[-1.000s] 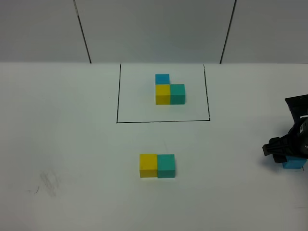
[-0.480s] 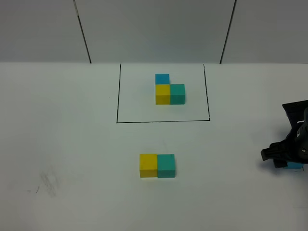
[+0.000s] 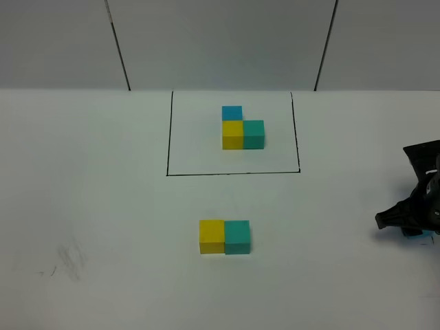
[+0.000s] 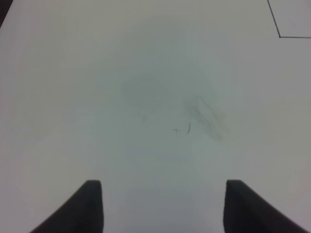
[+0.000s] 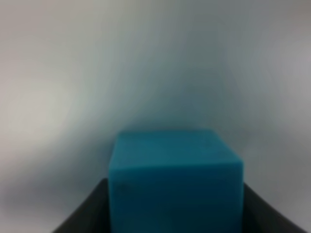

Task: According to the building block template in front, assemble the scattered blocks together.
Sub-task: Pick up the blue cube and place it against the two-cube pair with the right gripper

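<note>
The template [image 3: 240, 128] is a blue, yellow and teal-green L of cubes inside a thin black rectangle at the far middle of the table. A loose yellow cube [image 3: 212, 236] and a loose teal-green cube [image 3: 237, 237] sit touching side by side in front of it. My right gripper [image 3: 412, 229] is low at the right edge, and only a sliver of the sky blue cube [image 3: 421, 234] shows under it. In the right wrist view the sky blue cube [image 5: 175, 179] fills the gap, with both fingers [image 5: 82, 213] against its sides. My left gripper [image 4: 165, 204] is open and empty over bare table.
The white table [image 3: 103, 206] has faint grey scuff marks at the front left [image 3: 69, 261], also seen in the left wrist view [image 4: 204, 116]. A corner of the black rectangle [image 4: 279, 34] shows in the left wrist view. Grey wall panels stand behind the table.
My right gripper has sunk lower over the sky blue cube, which is now almost fully covered in the exterior view. The other cubes have not moved.
</note>
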Controlling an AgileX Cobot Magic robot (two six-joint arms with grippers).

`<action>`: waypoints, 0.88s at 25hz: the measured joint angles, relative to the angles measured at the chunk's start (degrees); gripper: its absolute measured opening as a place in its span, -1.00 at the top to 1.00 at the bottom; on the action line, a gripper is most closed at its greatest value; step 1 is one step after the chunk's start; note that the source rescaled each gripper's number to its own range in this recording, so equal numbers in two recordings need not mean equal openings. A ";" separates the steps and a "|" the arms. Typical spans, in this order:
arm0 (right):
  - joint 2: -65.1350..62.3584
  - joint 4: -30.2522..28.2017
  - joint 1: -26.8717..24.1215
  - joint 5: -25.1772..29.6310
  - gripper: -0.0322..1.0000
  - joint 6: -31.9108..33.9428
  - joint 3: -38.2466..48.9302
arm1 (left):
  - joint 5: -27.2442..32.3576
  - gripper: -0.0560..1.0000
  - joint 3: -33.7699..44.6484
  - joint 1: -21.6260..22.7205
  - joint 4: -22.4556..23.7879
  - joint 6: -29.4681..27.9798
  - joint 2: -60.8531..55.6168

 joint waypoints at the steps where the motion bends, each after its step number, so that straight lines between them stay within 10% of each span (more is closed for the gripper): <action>1: -1.05 -0.16 0.00 0.43 0.92 0.00 0.01 | 0.00 0.51 0.00 0.00 0.00 0.00 0.00; 12: -9.96 13.55 10.13 11.75 0.92 5.23 -8.62 | 0.00 0.51 0.00 0.00 0.05 0.00 0.00; 22: 1.45 11.45 26.36 23.20 0.92 19.87 -29.26 | 0.00 0.51 0.00 0.00 0.05 0.00 0.00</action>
